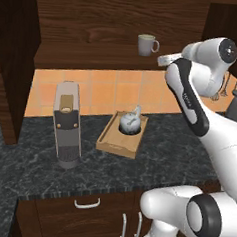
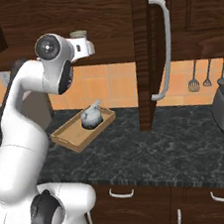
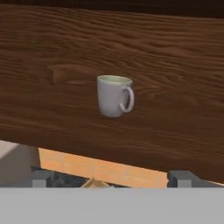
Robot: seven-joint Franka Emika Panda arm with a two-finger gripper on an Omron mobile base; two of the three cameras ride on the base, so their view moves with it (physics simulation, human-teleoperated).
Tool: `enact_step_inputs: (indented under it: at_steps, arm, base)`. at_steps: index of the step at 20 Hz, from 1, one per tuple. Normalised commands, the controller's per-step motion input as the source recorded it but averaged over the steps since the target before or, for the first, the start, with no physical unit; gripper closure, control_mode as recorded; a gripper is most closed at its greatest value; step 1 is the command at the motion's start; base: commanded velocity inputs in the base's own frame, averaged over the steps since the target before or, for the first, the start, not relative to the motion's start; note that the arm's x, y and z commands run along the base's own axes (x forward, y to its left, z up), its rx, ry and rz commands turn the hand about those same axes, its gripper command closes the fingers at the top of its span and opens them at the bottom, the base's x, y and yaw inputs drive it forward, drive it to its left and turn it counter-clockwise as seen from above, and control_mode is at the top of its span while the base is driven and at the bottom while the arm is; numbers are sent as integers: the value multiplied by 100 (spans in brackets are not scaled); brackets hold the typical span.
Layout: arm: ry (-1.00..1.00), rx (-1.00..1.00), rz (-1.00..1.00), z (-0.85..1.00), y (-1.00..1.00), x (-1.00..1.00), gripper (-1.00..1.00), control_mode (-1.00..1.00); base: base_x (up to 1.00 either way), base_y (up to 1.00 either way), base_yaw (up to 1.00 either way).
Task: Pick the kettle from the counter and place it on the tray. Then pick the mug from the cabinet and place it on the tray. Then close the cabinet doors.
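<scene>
My gripper [image 3: 111, 177] is hanging wide open and empty, fingertips low at six o'clock in the hand view. Dead ahead, slightly toward twelve, the mug [image 3: 113, 96] is standing upright on the cabinet [image 3: 52, 65] shelf, well apart from me, handle pointing to three o'clock.

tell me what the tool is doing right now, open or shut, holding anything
Tool: open and holding nothing, aimed at the mug on the cabinet shelf, not touching it.
</scene>
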Motion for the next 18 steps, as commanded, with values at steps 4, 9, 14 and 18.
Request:
enact_step_inputs:
  at_steps: [4, 9, 14, 18]
  arm:
    - [7, 1, 0, 23, -3, 51, -100, -100]
    - [7, 9, 0, 13, 0, 45, -100, -100]
    - [13, 0, 0, -6, 0, 40, -100, -100]
    - [6, 0, 0, -20, 0, 29, -100, -100]
  base:
    - [0, 0, 0]
    - [0, 0, 0]
    - [0, 0, 0]
    - [0, 0, 0]
